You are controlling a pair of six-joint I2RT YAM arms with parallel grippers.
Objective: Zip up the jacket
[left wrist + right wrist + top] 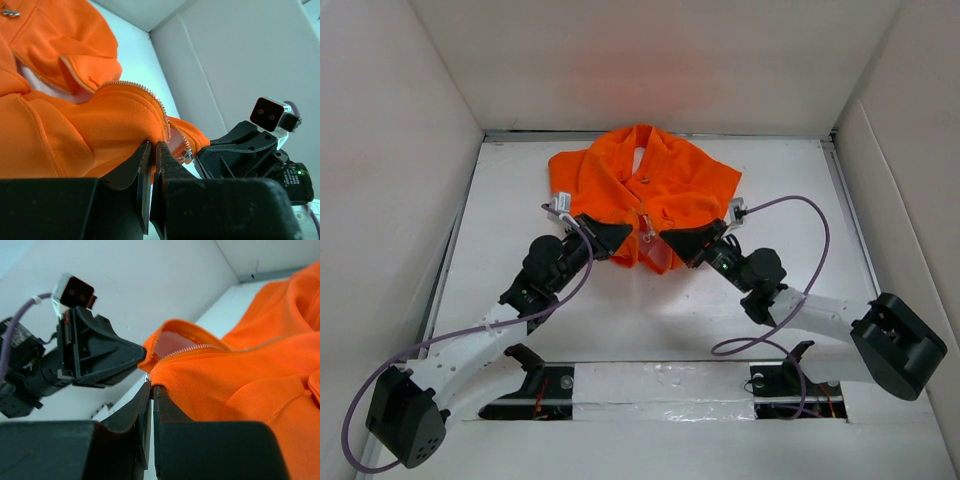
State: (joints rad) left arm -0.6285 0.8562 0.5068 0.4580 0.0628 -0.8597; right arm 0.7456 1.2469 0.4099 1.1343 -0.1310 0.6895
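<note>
Left gripper (619, 238), right gripper (676, 244), each pinching front hem of jacket (660, 190)

We take this for a robotics lab test cell: a white bench (650, 320) boxed by plain white panels (660, 60) along its far, left and right edges, the left arm (470, 345) and right arm (820, 315) bolted at its near edge, purple cables (800, 198) looping loose, and white tape (660, 390) laid between two dark cutouts (555, 385) there.

White table (620, 330), matte and bare at the front. Plain white walls on left (380, 150), back (660, 60) and right (910, 200). Dark seam (540, 135) along the table's far edge. Shiny taped strip (660, 390) at the near edge.
</note>
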